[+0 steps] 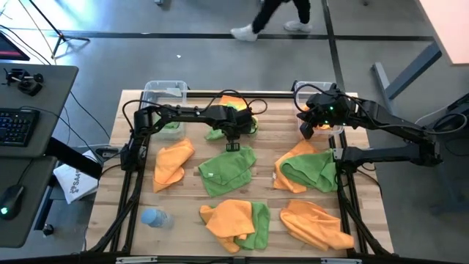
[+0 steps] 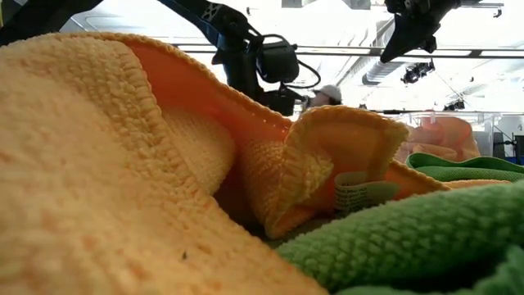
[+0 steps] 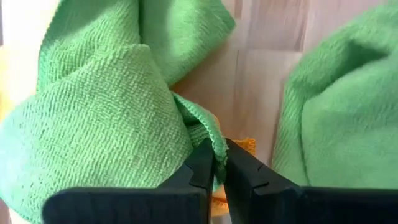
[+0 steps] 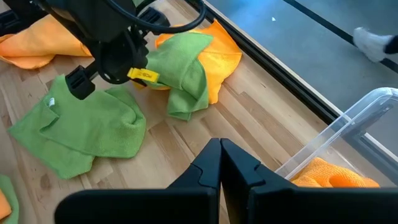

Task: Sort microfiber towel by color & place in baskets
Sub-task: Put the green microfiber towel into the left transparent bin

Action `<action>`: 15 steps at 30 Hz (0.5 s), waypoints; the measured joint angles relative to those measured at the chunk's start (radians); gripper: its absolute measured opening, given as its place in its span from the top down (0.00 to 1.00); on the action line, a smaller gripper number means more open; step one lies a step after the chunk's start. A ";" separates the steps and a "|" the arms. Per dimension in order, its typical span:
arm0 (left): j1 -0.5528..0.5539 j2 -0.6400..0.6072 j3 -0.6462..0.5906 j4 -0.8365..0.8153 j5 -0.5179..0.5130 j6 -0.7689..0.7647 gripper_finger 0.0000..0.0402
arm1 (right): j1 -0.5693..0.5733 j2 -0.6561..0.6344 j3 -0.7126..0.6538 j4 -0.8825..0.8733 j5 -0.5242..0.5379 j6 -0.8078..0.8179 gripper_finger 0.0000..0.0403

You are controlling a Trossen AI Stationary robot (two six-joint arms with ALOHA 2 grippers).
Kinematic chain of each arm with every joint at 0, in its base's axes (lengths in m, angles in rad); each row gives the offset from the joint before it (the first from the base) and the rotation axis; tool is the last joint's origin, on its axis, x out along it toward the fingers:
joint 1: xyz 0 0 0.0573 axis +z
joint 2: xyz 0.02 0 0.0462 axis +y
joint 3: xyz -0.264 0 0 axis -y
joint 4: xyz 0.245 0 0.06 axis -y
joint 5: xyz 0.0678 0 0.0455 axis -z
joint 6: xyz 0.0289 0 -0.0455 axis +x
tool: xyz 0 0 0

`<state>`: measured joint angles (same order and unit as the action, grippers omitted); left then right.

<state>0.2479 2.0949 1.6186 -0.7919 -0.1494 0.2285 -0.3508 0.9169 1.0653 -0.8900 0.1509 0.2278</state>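
High view: the wooden table (image 1: 183,213) is shown strewn with microfiber towels, orange and green, lying singly or overlapped, with two clear baskets at its far edge. The left basket (image 1: 163,92) holds green cloth; the right basket (image 1: 309,89) holds orange cloth, as is confirmed in the right wrist view. The towels are judged light, soft and floppy, with a looped pile that is unlikely to slip between closed fingers; no fragility is expected. A raised fold or bunched ridge is judged the best place to take hold, since a flat layer offers little to pinch and a lower cloth may be dragged along. The green towel (image 3: 106,118) near the far middle of the table, partly over an orange towel (image 1: 233,100), is the one being taken. The left gripper (image 3: 219,171) is set down on it, its fingers drawn nearly together and clamped on a thin fold at the cloth's edge. The right gripper (image 4: 221,165) is held above the rim of the right basket, fingers pressed together, with nothing between them
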 joint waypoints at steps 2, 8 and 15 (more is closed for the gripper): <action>0.000 0.000 0.000 -0.001 0.015 0.000 0.95 | 0.000 0.000 0.000 -0.004 0.000 0.004 1.00; 0.001 0.000 0.000 -0.001 0.020 -0.017 0.95 | 0.000 0.000 0.000 -0.007 0.000 0.008 1.00; 0.001 0.000 0.000 0.006 0.063 -0.017 0.95 | 0.000 0.000 0.000 -0.007 0.000 0.008 1.00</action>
<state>0.2489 2.0953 1.6188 -0.7864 -0.0868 0.2111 -0.3508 0.9169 1.0652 -0.8974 0.1506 0.2356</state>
